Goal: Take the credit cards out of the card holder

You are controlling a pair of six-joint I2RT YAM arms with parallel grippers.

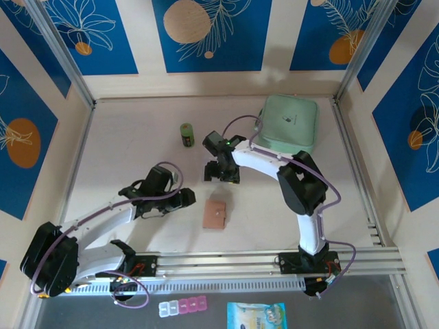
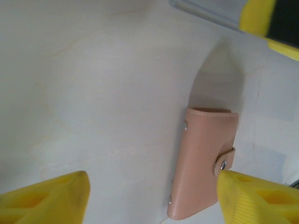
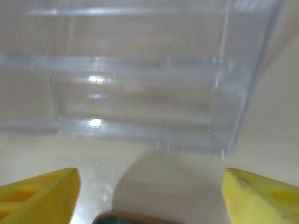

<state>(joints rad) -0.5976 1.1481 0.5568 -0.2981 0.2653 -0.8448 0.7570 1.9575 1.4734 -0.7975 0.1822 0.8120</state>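
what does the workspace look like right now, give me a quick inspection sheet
surface: pale table, no spills seen
job's things: pink card holder lying flat, snapped shut; no cards seen
clutter: green cylinder, mint pouch, clear plastic case
tools: left tool open, near the holder; right tool open, facing the clear case
cables: purple cables looped along both arms
surroundings: blue leaf-print panels; pill box beyond the rail

Overhead view looks down; close left wrist view shares its card holder (image 1: 215,215).
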